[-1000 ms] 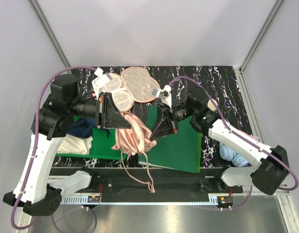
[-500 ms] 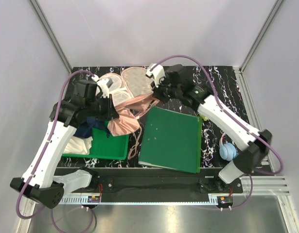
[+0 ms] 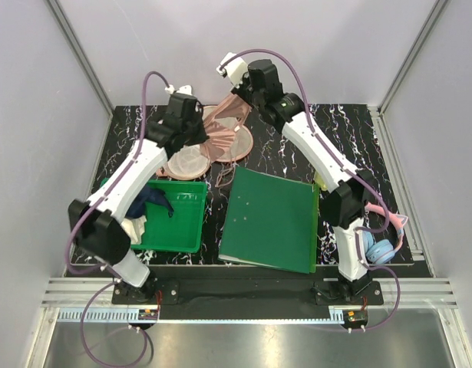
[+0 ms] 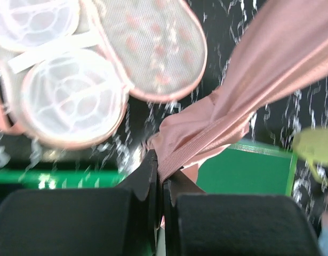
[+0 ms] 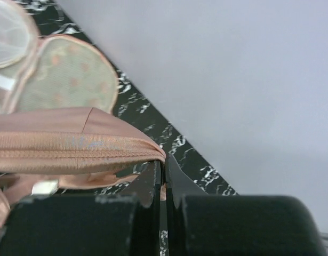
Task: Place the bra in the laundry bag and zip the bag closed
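Pinching one bra (image 4: 260, 80): left claw (image 4: 159, 161), right claw (image 5: 164, 163); one laundry bag (image 4: 153, 48) open.

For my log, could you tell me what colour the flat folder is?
The folder is dark green; the top external view shows it best.

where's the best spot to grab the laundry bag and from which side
The laundry bag lies unzipped and flat, so probably pinch the pink piped rim of its printed flap, from above, on the side clear of the bra, held taut by the left gripper and right gripper.
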{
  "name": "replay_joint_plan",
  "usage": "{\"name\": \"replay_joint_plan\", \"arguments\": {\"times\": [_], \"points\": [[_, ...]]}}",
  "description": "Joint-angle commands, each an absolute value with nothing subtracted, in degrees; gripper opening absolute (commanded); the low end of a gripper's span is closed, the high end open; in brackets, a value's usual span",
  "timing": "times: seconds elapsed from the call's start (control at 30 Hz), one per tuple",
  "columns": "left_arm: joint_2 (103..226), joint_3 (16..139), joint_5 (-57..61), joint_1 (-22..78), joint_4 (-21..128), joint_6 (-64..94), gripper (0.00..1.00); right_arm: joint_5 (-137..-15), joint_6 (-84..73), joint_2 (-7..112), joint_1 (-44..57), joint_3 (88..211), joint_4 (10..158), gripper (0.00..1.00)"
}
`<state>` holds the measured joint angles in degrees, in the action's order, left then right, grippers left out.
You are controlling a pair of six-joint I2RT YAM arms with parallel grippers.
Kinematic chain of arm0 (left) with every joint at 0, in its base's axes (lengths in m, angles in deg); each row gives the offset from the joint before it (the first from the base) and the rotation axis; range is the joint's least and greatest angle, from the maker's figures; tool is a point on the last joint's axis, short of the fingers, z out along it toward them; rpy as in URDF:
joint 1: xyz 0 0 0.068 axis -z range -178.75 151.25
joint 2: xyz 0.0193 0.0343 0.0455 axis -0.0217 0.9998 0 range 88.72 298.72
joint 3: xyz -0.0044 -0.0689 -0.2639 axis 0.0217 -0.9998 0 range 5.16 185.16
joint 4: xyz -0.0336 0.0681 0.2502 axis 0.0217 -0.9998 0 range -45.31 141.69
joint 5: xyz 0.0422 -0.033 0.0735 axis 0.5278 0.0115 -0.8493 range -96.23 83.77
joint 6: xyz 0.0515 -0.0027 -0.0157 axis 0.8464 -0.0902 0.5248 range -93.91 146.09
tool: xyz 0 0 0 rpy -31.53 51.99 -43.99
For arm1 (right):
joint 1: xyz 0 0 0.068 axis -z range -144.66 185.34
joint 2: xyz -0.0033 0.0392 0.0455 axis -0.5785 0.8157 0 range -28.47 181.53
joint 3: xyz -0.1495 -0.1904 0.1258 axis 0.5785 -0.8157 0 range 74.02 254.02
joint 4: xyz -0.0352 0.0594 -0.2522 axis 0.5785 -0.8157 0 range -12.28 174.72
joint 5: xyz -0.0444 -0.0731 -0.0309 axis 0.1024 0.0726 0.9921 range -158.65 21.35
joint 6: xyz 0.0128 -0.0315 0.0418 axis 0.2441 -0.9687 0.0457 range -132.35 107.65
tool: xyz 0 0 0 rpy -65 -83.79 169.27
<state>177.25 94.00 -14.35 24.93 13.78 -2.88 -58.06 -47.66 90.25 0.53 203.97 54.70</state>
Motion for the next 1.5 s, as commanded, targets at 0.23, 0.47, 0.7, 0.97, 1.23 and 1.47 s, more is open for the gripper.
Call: {"name": "replay_joint_plan", "arguments": {"times": [0.23, 0.47, 0.7, 0.97, 1.23, 1.47], "points": [[190.5, 95.9, -12.0, 23.9, 24.2, -21.4, 0.0, -46.0, -55.1, 103.6, 3.1, 216.2, 71.5, 0.0], [192.5, 86.6, -8.0, 18.5, 30.8, -30.4, 0.0, -52.6, -50.8, 113.4, 2.6, 217.8, 80.3, 0.02], [196.0, 82.5, -7.1, 15.2, 34.9, -34.4, 0.0, -62.7, -44.3, 124.1, -1.0, 224.7, 86.2, 0.09], [200.2, 81.4, -4.6, 10.8, 37.7, -35.6, 0.0, -73.5, -31.9, 130.7, -2.6, 231.4, 89.7, 0.47], [199.4, 78.7, 0.2, 7.7, 39.6, -32.6, 0.22, -70.8, -11.1, 116.8, -1.9, 225.8, 69.8, 0.82], [193.8, 79.1, 6.4, 7.8, 39.5, -16.5, 0.78, -76.3, 4.9, 106.0, 3.9, 221.2, 53.6, 0.77]]}}
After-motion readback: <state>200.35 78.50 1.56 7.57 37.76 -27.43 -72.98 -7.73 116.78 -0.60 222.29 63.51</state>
